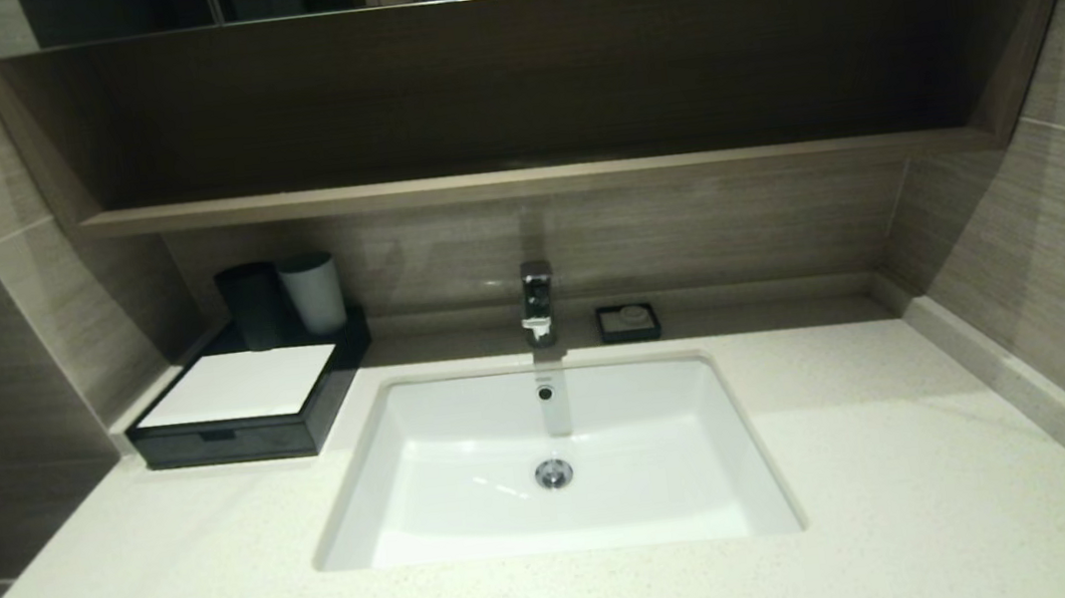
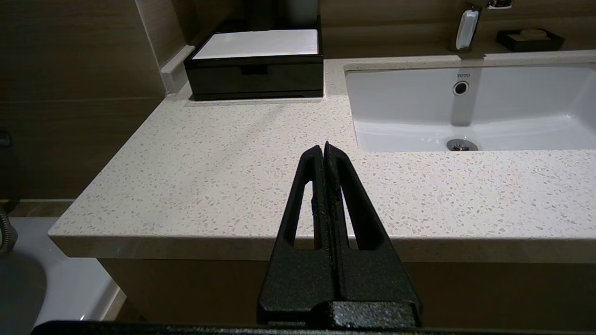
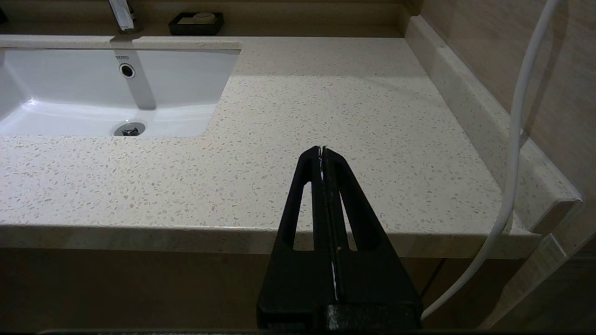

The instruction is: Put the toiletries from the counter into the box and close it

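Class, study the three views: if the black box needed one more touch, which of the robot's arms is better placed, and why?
Left, probably. The box sits ahead of the left gripper; the right gripper faces counter beyond the basin.

bench [image 1: 911, 456]: pale cream, speckled
box [image 1: 238, 441]: black, white top
basin [image 1: 469, 447]: white
cups [image 1: 255, 306]: one black, one grey-white

Black box [image 1: 250, 411], white-topped, drawer shut, on cream counter [image 1: 174, 581].

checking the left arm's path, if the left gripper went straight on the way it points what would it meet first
Probably the bare counter: the shut left gripper points along it, passing between the box and the basin. Depth is unclear.
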You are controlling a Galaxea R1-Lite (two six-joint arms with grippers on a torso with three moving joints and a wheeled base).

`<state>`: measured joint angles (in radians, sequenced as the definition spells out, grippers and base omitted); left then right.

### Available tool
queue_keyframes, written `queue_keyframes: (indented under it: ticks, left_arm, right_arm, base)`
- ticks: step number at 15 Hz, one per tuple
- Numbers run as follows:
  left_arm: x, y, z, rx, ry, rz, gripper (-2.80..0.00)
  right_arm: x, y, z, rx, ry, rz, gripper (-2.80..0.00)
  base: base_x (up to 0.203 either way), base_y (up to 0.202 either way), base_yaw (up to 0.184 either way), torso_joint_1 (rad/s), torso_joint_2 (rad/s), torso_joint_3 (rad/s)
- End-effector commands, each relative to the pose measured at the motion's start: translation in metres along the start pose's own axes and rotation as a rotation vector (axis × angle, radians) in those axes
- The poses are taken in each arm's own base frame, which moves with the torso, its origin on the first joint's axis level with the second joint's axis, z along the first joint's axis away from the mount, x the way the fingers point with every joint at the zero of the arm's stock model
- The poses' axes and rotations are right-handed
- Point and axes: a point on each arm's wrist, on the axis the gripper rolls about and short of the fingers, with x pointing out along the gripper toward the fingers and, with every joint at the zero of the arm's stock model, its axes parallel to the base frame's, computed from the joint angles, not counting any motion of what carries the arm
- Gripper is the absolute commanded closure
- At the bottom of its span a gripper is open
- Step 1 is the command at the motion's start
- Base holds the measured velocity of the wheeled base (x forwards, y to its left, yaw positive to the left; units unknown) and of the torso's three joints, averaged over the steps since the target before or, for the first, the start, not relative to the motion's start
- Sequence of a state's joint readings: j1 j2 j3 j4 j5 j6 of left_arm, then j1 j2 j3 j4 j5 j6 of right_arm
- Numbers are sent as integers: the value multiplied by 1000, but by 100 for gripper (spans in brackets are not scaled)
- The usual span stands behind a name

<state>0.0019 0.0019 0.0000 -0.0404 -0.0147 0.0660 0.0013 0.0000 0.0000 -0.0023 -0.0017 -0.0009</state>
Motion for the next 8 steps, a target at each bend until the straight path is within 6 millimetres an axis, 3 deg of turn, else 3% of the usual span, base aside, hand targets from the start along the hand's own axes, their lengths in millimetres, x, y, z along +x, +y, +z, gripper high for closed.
queue_keyframes:
  ticks: [1,8]
  left_arm:
    - [1,0,-5,-5,17,-1,0]
    - [1,0,-5,-22,17,1,0]
  right_arm:
    - [0,0,0,-1,1,0,0]
    - [0,0,0,-1,1,0,0]
  base:
    - [0,0,0,0,0,0]
    - [0,0,0,0,0,0]
